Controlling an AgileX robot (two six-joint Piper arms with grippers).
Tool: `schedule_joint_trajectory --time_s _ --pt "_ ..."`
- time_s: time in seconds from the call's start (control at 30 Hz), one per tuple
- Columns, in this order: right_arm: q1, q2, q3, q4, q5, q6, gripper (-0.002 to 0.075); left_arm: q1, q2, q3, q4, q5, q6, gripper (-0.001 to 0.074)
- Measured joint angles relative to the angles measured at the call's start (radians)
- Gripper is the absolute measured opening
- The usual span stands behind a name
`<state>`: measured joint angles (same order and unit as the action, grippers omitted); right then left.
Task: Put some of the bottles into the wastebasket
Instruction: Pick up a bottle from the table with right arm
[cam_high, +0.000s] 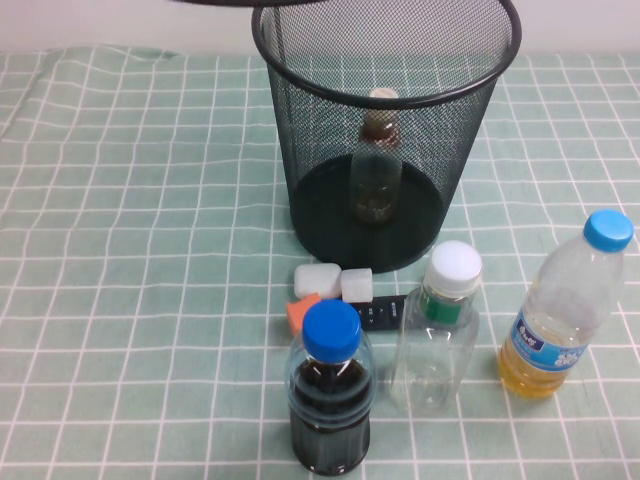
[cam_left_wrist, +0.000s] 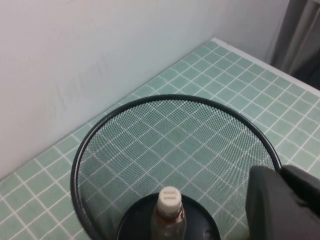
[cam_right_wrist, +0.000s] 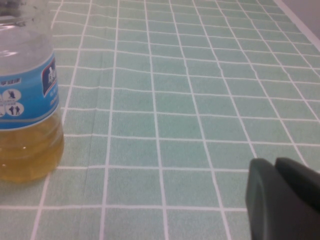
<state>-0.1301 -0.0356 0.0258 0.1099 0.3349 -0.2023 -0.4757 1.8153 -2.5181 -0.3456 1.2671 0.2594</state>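
The tall round black wire-mesh wastebasket (cam_high: 385, 130) stands at the far middle of the green checked tablecloth (cam_high: 140, 250). The small slim clear bottle w/ cream cap and brown neck label (cam_high: 377, 160) is already inside it, upright on the solid black base.

The left gripper (cam_left_wrist: 285, 202) hangs above the basket rim; its fingers are apart and hold nothing. In the left wrist view the cream cap shows just below, inside the mesh.

The bigger squarish clear bottle w/ white cap and green neck band (cam_high: 440, 325) stands upright on the cloth, in front of the basket. To its left, nearer the camera, is the blue-capped bottle of dark liquid (cam_high: 330, 390); to its right, the blue-capped bottle of yellow liquid (cam_high: 565, 305).

Between basket and front bottles lie small blocks: two white (cam_high: 335, 282), one orange (cam_high: 301, 312), and a dark flat object (cam_high: 385, 312) partly hidden.

The right gripper (cam_right_wrist: 285, 197) is low over the cloth, near the yellow-liquid bottle, fingers apart, empty.
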Motion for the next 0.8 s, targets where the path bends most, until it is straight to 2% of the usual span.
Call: schedule_joint_trajectory --time_s 0.2,0.3,0.5,0.63,0.8 --pt "0.000 0.000 0.000 0.000 0.000 0.000 -0.0007 0.000 -0.244 0.255 0.079 0.006 0.033 -0.0001" --pt "0.000 0.000 0.000 0.000 0.000 0.000 -0.0007 0.000 -0.392 0.412 0.133 -0.051 0.034 -0.0001" --pt "0.000 0.000 0.000 0.000 0.000 0.000 -0.0007 0.000 -0.707 0.842 0.162 -0.247 0.037 -0.0001" --pt "0.000 0.000 0.000 0.000 0.000 0.000 -0.0007 0.000 -0.923 1.204 0.153 -0.426 0.011 -0.0001" --pt "0.000 0.000 0.000 0.000 0.000 0.000 -0.0007 0.000 -1.121 1.563 0.151 -0.623 -0.008 -0.0001"
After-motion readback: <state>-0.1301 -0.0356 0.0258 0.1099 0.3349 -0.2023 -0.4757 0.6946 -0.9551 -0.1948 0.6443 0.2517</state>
